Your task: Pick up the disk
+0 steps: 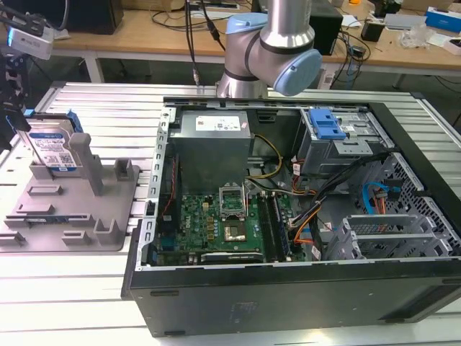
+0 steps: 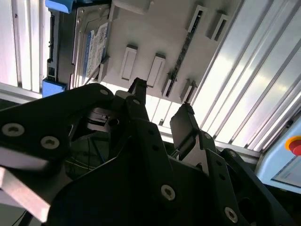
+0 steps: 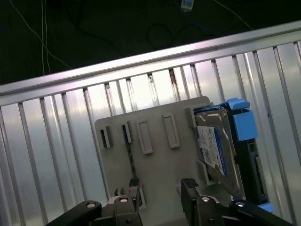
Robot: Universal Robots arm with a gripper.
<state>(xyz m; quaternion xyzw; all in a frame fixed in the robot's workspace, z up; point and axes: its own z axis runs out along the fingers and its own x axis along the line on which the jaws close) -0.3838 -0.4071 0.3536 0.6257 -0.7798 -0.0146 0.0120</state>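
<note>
Hovering over the grey fixture (image 3: 155,122) on the worktop (image 3: 56,141), the hand (image 3: 161,187) is spread and holds nothing. The disk (image 3: 214,148) stands on edge in that fixture, at the exterior view's left, outside the fingers.

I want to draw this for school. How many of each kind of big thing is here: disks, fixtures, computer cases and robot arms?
Disk: 1
Fixture: 1
Case: 1
Arm: 1
Total: 4
</note>
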